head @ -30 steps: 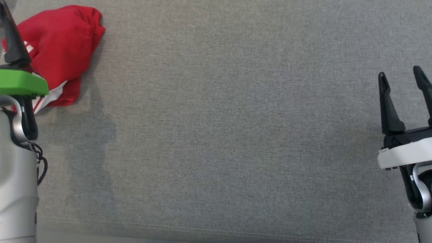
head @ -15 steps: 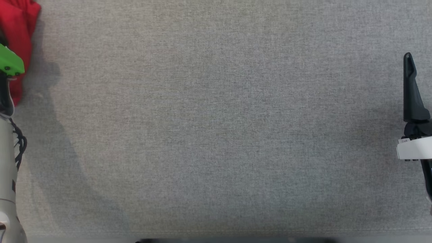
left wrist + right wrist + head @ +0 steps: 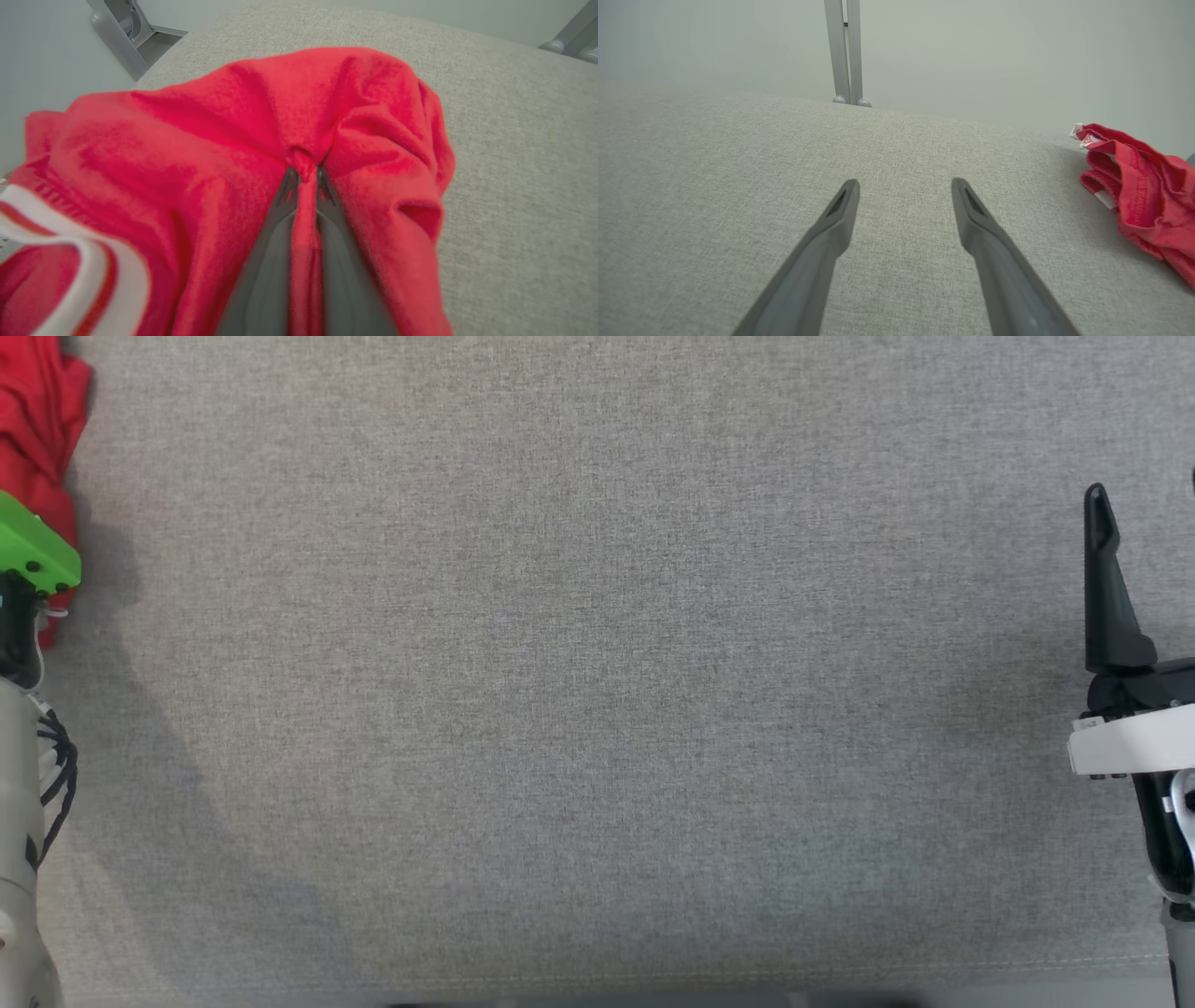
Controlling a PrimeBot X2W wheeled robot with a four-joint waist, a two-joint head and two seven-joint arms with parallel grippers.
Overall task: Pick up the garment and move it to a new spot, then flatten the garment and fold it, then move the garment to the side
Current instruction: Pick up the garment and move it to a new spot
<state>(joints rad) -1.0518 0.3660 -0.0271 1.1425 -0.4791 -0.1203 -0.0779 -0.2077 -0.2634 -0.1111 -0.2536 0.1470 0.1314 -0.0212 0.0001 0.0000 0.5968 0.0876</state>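
- Red garment (image 3: 224,140) lay bunched at the left edge of the grey fabric surface (image 3: 597,672), with our left gripper (image 3: 306,171) clamped on a thin pinch of it.
- Our right gripper (image 3: 904,184) hung over the surface's right side, jaws apart, empty.
- We judged the pinch slight: a quick lift could let the cloth slip free.
- Our left wrist view showed the pinch itself; the head view gave the garment's place on the surface.

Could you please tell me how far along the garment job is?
Done: the left tool is shut on a fold of the red garment. In hand: the pickup; it sits bunched on the grey surface. Left: moving, flattening, folding, setting aside. The right tool is open, empty.
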